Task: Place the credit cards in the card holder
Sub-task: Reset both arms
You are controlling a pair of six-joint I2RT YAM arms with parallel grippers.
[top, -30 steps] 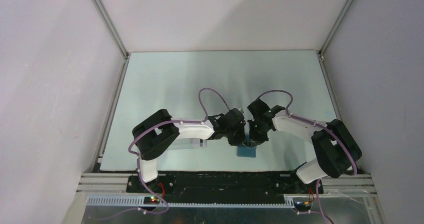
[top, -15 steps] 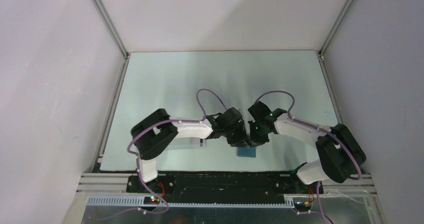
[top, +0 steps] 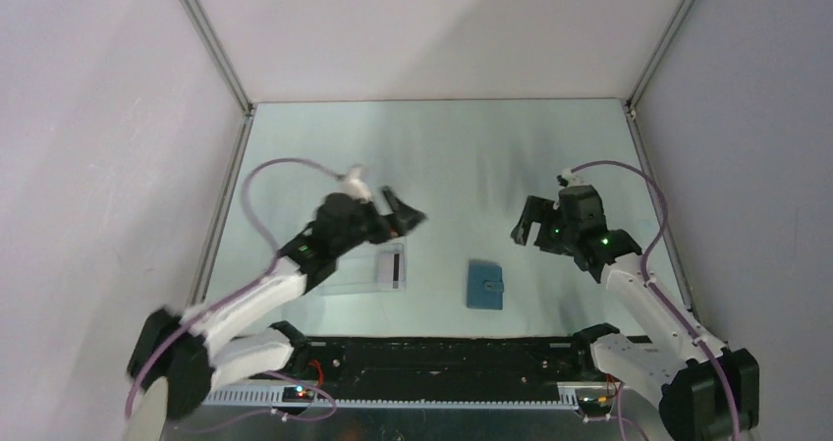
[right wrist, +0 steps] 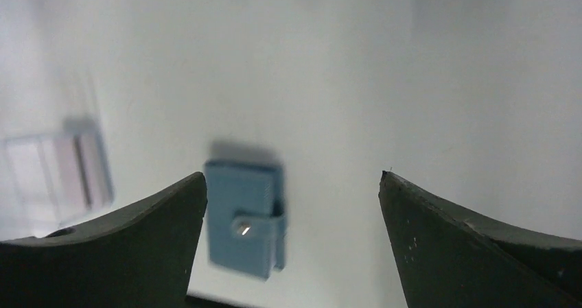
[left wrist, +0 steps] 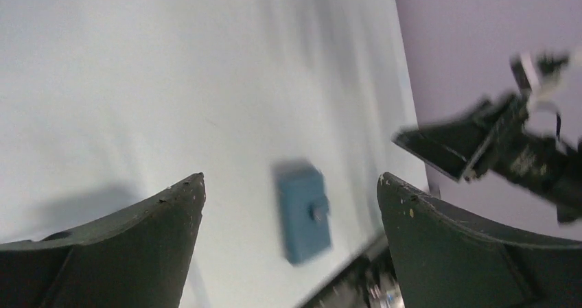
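Both pairs of jaws are spread and empty. Left wrist view shows wallet (left wrist: 304,212) and right arm (left wrist: 494,143); right wrist view adds blurred cards (right wrist: 58,178).

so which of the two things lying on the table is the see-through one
The larger clear box, lying left of the card holder. It is transparent, while the card holder is solid teal-blue with a clasp tab on its front.

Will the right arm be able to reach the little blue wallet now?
Probably yes. The wallet lies flat on the table with nothing over it, and the right arm has open, empty jaws facing it.
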